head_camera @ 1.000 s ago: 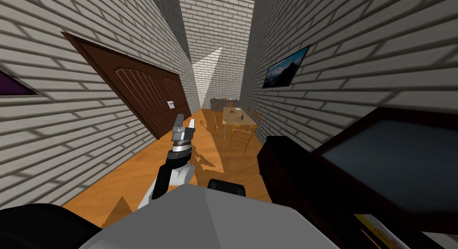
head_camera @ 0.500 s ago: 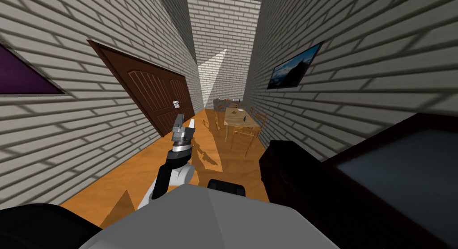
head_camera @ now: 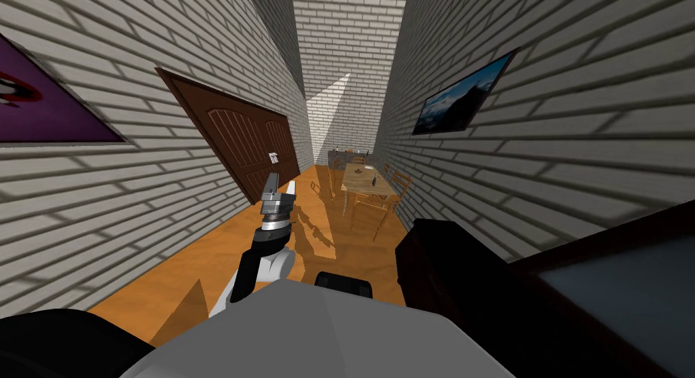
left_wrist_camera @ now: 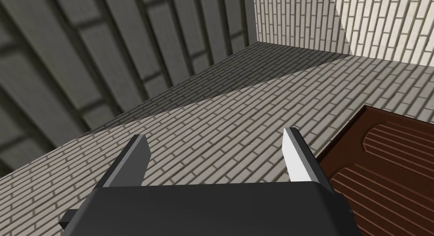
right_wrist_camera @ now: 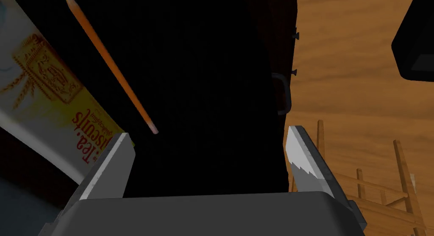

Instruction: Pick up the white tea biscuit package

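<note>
You'll see the head camera has swung since a second ago: the dark cabinet (head_camera: pixel 468 286) now sits lower on the right, and more of the purple picture (head_camera: pixel 47 116) shows. The left gripper (head_camera: pixel 281 185), raised ahead, and the right gripper (right_wrist_camera: pixel 208 134) both stand wide apart and hold nothing. The white tea biscuit package (right_wrist_camera: pixel 46 98), with yellow print and red lettering, lies on the cabinet just outside one right finger, with an orange pencil (right_wrist_camera: pixel 110 64) beside it.

Red "Tea Biscuits" on white/yellow biscuit pkg (right_wrist_camera: pixel 46 93); smaller line beside it unreadable.
</note>
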Robot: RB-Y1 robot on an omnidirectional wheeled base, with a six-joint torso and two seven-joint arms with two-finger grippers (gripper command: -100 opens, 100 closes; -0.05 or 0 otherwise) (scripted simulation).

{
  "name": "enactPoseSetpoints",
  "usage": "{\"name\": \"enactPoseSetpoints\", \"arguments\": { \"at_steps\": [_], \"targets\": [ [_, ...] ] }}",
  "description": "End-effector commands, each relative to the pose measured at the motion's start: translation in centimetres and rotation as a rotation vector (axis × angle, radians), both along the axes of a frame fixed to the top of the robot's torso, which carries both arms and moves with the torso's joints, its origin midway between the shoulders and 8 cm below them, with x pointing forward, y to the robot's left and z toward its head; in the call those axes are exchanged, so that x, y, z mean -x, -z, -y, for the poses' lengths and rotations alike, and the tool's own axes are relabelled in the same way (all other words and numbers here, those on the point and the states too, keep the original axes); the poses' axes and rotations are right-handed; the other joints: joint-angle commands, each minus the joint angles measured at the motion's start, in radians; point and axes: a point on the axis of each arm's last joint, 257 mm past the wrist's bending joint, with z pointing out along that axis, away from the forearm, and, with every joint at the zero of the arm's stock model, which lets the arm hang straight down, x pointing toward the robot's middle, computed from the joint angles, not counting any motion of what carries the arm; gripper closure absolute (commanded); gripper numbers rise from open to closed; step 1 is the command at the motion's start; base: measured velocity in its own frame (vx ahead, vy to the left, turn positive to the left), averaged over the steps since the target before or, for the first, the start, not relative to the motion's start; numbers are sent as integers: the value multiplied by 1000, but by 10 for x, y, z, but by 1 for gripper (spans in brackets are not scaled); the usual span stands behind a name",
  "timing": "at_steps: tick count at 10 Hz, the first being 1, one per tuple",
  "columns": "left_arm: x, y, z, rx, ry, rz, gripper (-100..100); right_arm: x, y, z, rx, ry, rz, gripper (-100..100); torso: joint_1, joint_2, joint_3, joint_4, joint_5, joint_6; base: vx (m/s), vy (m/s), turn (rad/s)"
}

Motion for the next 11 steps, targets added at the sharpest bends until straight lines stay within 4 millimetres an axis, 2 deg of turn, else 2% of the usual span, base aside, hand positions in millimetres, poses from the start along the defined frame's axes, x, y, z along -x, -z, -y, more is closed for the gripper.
{"name": "enactPoseSetpoints", "arguments": {
  "at_steps": [1,2,3,4,5,6,7,8,9,11],
  "targets": [
    [0,0,0,0,0,0,0,7,-9,8,19,-5,-22,-100,0,0,0,0,0,0,95,-129,106],
    [0,0,0,0,0,0,0,8,-10,8,20,-4,-23,-100,0,0,0,0,-1,1,56,-61,-12],
    [0,0,0,0,0,0,0,20,-28,29,64,-14,-72,-100,4,2,1,0,0,2,127,-192,176],
    [0,0,0,0,0,0,0,20,-28,29,64,-14,-72,-100,-3,-2,-1,0,-1,0,113,-203,177],
    [0,0,0,0,0,0,0,25,-38,39,86,-20,-96,-100,-4,-2,-1,0,-2,0,81,-209,129],
    [0,0,0,0,0,0,0,11,-22,19,33,-39,-67,-100,-5,-1,-1,0,-1,0,65,-176,73],
    [0,0,0,0,0,0,0,4,-17,15,24,-45,-55,-100,-3,0,0,0,-2,1,31,-75,2],
    [0,0,0,0,0,0,0,25,-38,39,86,-20,-96,-100,2,2,1,1,-1,1,7,-5,-5],
    [0,0,0,0,0,0,0,10,-25,25,48,-36,-67,-100,8,5,2,1,1,2,-8,16,-19],
    [0,0,0,0,0,0,0,23,-35,37,80,-22,-91,-100,11,6,4,1,2,2,-10,17,1]
  ]
}}
